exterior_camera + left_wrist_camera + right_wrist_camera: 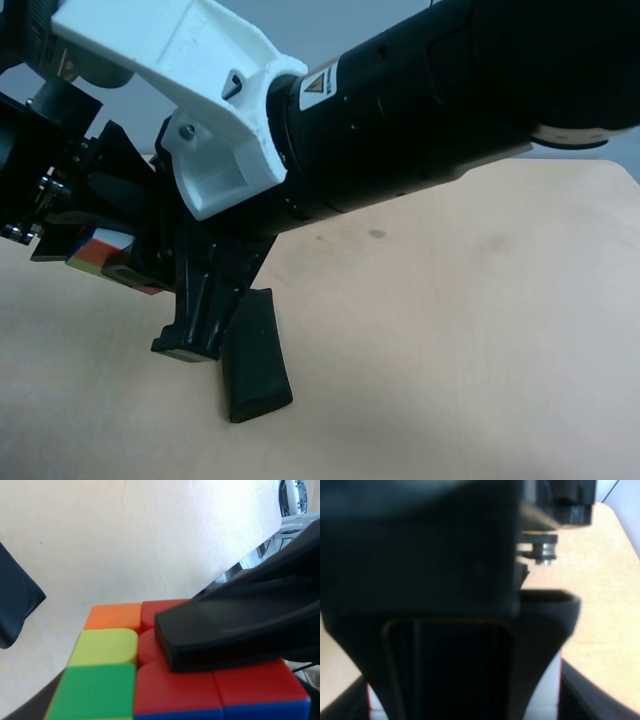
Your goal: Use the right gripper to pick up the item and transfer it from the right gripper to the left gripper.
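Red-faced cube [200, 690] is held off the worktop [450, 350], pressed by a black finger [215, 640]; grip of left hand [40, 215] and right hand [150, 270] can't be told.

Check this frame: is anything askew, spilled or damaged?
Nothing is spilled or damaged. The small multicoloured puzzle cube is held tilted above the pale wooden table, with a black finger lying across its red face. The long black pouch lies flat on the table.

We note pale wooden tabletop [460, 340], smooth, rounded corner at far edge, few faint dark smudges. We find one thing lying flat on it: long black pouch [256, 358], upper end hidden from us.
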You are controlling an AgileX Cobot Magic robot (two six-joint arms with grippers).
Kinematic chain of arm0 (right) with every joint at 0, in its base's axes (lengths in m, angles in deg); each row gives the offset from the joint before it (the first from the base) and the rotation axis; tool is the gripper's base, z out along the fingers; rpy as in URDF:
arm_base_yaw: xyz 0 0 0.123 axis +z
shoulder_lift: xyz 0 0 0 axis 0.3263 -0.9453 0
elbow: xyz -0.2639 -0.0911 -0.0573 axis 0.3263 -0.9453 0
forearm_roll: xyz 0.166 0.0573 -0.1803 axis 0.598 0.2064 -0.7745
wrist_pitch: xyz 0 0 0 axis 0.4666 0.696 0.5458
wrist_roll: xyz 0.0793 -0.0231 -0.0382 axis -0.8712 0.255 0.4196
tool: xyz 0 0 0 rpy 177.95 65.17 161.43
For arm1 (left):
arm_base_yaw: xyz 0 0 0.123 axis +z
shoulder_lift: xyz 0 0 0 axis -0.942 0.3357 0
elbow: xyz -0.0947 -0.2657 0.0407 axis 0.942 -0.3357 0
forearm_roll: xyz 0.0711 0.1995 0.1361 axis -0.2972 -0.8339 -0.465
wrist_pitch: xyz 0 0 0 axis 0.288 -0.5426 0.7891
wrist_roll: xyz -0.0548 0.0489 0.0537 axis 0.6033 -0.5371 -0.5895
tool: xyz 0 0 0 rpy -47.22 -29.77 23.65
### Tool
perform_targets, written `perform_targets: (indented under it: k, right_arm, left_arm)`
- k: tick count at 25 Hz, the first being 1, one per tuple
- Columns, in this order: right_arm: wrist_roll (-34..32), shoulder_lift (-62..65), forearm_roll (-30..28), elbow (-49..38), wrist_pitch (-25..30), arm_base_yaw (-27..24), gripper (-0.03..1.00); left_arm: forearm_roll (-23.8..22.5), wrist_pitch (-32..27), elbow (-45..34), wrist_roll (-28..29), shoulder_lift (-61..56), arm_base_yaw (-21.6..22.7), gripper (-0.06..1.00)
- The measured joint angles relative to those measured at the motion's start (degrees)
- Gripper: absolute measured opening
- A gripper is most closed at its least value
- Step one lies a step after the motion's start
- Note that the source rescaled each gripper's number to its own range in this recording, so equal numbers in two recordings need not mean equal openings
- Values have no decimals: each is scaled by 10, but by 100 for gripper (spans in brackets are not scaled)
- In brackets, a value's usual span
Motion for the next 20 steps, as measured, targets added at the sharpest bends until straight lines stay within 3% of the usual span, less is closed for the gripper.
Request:
perform_targets:
  k: [6,7,10,12,14,20]
  right_arm:
    - [0,0,-5,0,1,0,1]
    - [0,0,-5,0,2,0,8]
    - [0,0,-6,0,4,0,71]
    - [0,0,-7,0,4,0,89]
    - [0,0,-7,0,5,0,96]
    - [-15,38,-7,0,28,0,99]
  left_arm:
    - [0,2,0,-1,0,0,0]
    - [-1,2,0,-2,0,0,0]
    - [-6,8,0,-3,0,-1,0]
    - [-6,9,0,-3,0,-1,0]
    - [-7,10,0,-3,0,-1,0]
    - [-8,10,0,-3,0,-1,0]
